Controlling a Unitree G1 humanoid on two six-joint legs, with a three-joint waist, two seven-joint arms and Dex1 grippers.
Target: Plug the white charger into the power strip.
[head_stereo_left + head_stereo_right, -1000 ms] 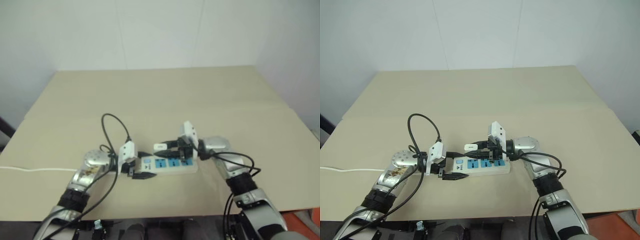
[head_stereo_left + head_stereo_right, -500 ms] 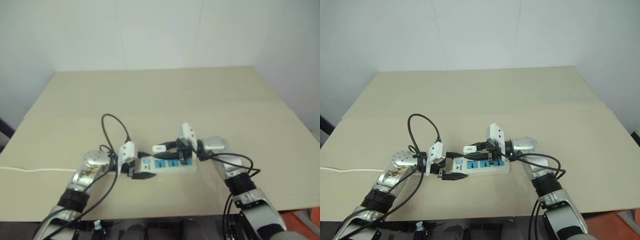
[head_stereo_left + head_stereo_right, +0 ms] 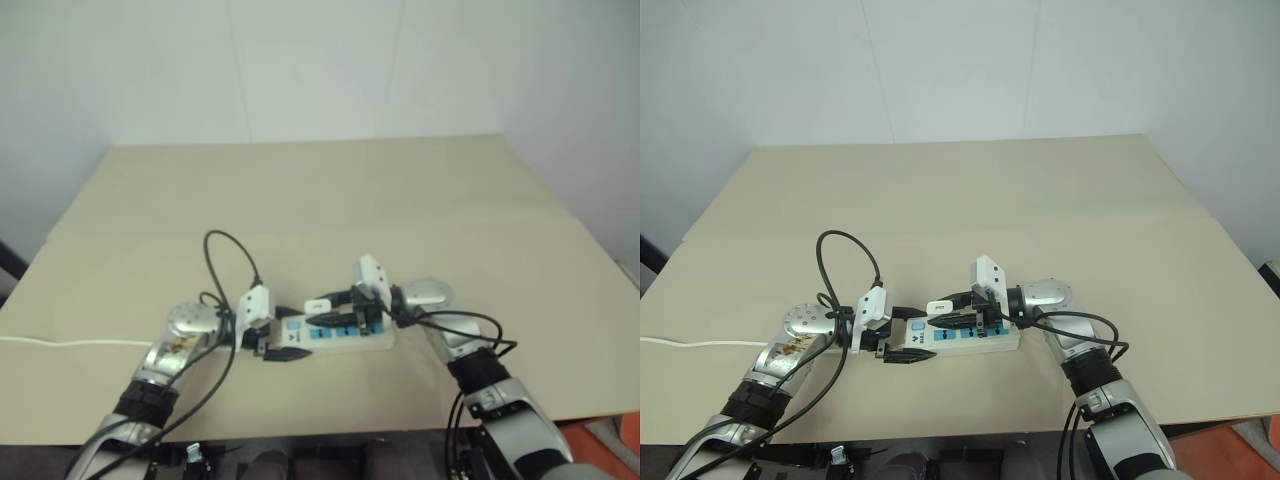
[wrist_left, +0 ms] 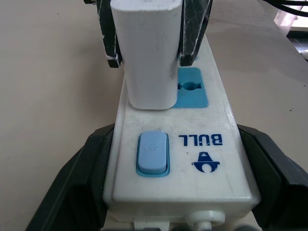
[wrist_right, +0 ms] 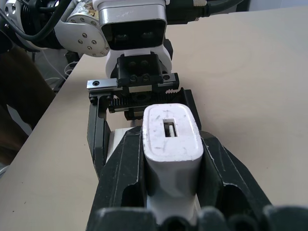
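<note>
White charger (image 4: 150,53) is clamped in my right tool (image 3: 948,312), jaws tight on its two side faces. It stands upright over the power strip (image 4: 175,144). Its bottom edge looks to be touching the strip's top face beside the first blue outlet (image 4: 192,87), just past the blue switch (image 4: 153,153). Can't see the prongs, so can't tell whether they're in the slots or resting on plastic.

The strip lies left-right on the worktop (image 3: 940,200), near the front edge. My left tool (image 3: 908,335) stands wide around the switch end, one black finger (image 4: 79,178) along each long side. I can't tell whether they press the casing or just flank it. The strip's thin white cord (image 3: 690,341) runs off left to the worktop edge.

Risks from here, my read:
- The charger looks offset to one side of the outlet face. Pushing down now would drive the prongs into plastic only if they're off the slots. Result: the charger twists in my grip or the strip skids.
- If my left tool only flanks the strip, any sideways load from the right arm slides it. Alignment gone.
- The charger sits close to the switch. A slip toward that end could knock it.
- My right grip holds smooth side faces. A hard press could let the charger ride up between the jaws.

I'd want the prongs lined up over the slots before any push.
</note>
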